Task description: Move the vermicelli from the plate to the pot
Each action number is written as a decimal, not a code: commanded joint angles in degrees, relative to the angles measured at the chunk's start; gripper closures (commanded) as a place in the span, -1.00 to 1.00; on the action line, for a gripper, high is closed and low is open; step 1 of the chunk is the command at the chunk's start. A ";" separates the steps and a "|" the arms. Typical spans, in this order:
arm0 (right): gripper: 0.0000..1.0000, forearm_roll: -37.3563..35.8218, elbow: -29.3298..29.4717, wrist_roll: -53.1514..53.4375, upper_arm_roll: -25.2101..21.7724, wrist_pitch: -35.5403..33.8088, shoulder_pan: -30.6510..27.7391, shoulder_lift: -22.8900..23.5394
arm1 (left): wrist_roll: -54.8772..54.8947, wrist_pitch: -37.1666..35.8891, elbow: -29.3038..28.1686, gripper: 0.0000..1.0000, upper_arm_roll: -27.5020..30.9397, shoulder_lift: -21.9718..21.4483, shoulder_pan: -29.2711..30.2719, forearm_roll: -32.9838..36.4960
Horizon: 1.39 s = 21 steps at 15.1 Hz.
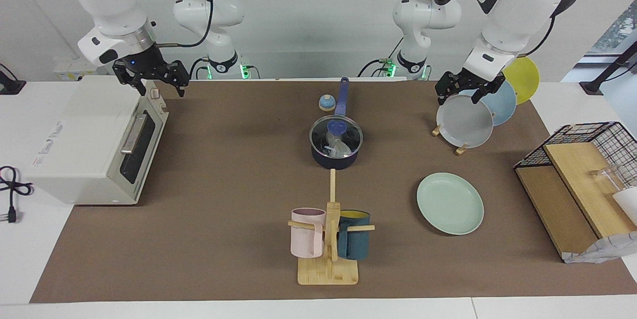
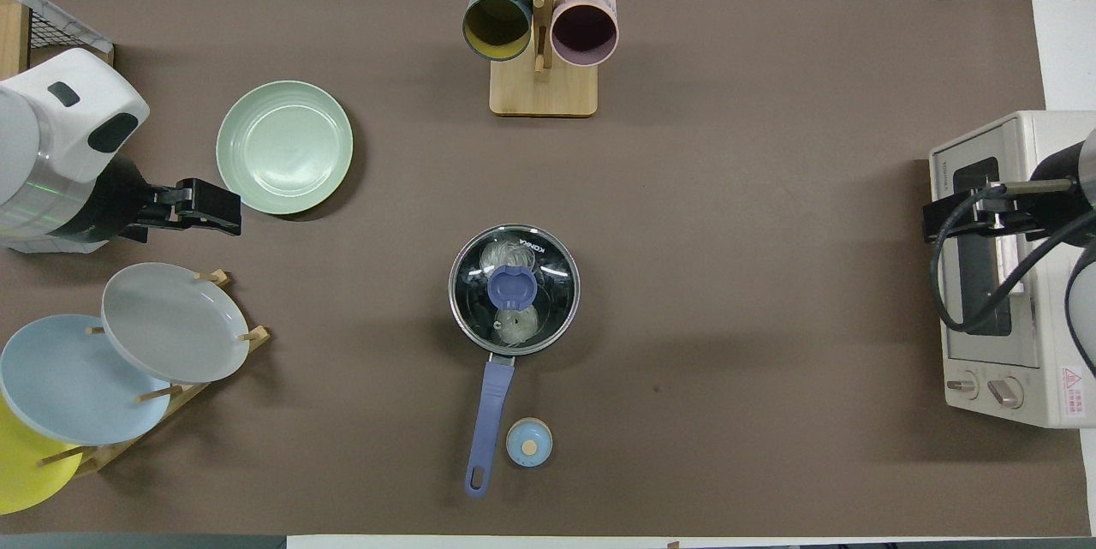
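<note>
The dark navy pot (image 1: 334, 160) with a long blue handle (image 2: 491, 412) stands mid-table under a glass lid (image 2: 512, 285) with a blue knob. Two whitish vermicelli bundles (image 2: 505, 256) lie inside it and show through the lid in the facing view too (image 1: 339, 148). The pale mint-green plate (image 1: 450, 203) (image 2: 283, 146) lies bare, farther from the robots, toward the left arm's end. My left gripper (image 1: 459, 97) (image 2: 224, 219) is open and empty, up over the plate rack's edge. My right gripper (image 1: 161, 91) (image 2: 935, 222) is open and empty over the toaster oven.
A white toaster oven (image 1: 94, 145) stands at the right arm's end. A rack holds grey (image 1: 465, 122), light blue and yellow plates at the left arm's end. A mug tree (image 1: 328, 239) with pink and teal mugs stands farther out than the pot. A small blue round knob-topped thing (image 1: 326, 103) sits beside the pot handle. A wire basket and wooden boards (image 1: 582, 179) are there too.
</note>
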 commanded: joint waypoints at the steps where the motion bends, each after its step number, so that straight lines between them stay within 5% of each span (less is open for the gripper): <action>1: -1.00 0.55 1.20 -1.67 0.09 -0.06 -0.60 0.58 | -0.14 -0.64 0.11 -1.00 -0.35 -0.63 0.64 -0.47; 21: -1.00 1.69 2.51 -1.85 0.27 -0.94 -0.86 0.93 | -0.14 -0.56 0.11 -1.00 -0.35 -0.63 0.64 -0.47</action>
